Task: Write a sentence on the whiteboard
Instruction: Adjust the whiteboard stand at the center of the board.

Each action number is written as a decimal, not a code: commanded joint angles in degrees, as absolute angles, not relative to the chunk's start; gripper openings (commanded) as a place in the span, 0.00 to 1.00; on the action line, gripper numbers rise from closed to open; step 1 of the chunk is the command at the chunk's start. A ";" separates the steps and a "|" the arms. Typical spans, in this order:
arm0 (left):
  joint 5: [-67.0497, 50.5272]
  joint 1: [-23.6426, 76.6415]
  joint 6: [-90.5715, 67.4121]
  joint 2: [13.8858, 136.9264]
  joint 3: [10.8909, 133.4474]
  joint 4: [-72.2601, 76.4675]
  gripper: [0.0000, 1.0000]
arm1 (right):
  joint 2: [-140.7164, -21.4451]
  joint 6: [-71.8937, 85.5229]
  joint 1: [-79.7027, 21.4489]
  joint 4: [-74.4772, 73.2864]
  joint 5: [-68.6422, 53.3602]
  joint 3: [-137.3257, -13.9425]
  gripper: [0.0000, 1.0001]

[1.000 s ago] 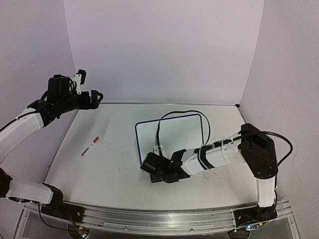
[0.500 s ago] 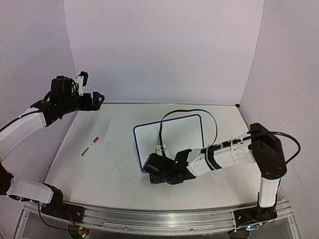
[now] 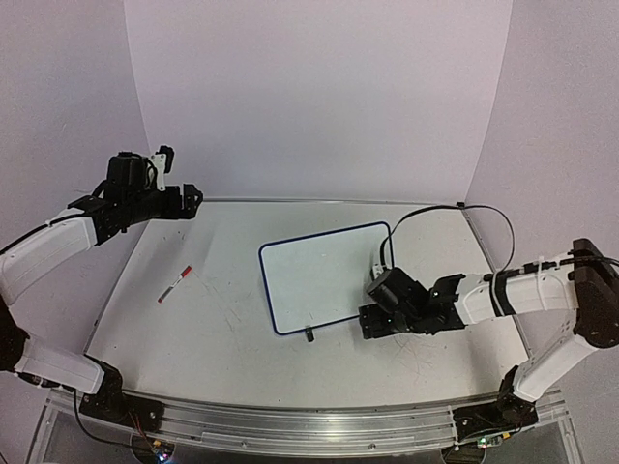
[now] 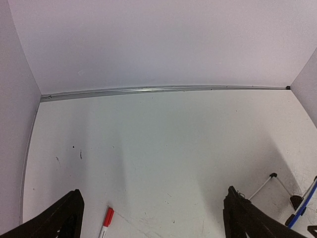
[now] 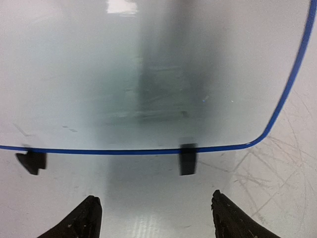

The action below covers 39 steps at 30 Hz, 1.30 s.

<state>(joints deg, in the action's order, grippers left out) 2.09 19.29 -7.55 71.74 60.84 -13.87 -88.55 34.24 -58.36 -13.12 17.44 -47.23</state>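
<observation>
The whiteboard (image 3: pixel 319 275) stands tilted at mid-table, white with a thin blue rim and black clip feet (image 5: pixel 187 159). Its face (image 5: pixel 148 74) shows no red letters; the sentence is not in view. A red-capped marker (image 3: pixel 175 283) lies on the table left of the board, and also shows in the left wrist view (image 4: pixel 106 220). My left gripper (image 3: pixel 193 197) is open and empty, held high at the far left, behind the marker. My right gripper (image 3: pixel 370 305) is open and empty, low at the board's right edge, its fingertips (image 5: pixel 91 206) just short of the rim.
A black cable (image 3: pixel 440 210) loops over the back right of the table, from the corner to my right wrist. White walls curve round the back. A metal rail (image 3: pixel 290 425) runs along the near edge. Grey scratches mark the tabletop (image 3: pixel 426 362).
</observation>
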 commanded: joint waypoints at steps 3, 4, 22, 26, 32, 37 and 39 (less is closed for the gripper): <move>0.30 19.09 -10.01 73.94 61.62 -11.34 0.99 | -86.31 22.95 -52.00 -0.83 6.67 -40.90 0.71; -0.26 19.07 -10.40 73.85 61.80 -11.34 1.00 | -86.61 22.07 -51.60 0.93 6.27 -40.58 0.70; -3.63 19.07 -14.06 69.15 62.75 -13.54 0.99 | -96.07 24.15 -48.76 6.18 14.70 -43.73 0.23; -3.83 19.09 -14.39 68.89 62.87 -13.59 0.99 | -94.95 25.57 -48.79 6.55 14.43 -42.90 0.17; -4.77 19.12 -14.81 68.91 63.03 -13.61 1.00 | -93.99 25.62 -48.80 6.59 15.93 -41.53 0.09; -5.16 19.08 -14.75 69.12 63.18 -13.62 0.99 | -92.05 28.31 -49.22 5.72 17.85 -40.51 0.01; -5.19 19.10 -14.66 69.32 63.12 -13.61 1.00 | -90.94 29.23 -49.64 4.96 19.72 -40.22 0.00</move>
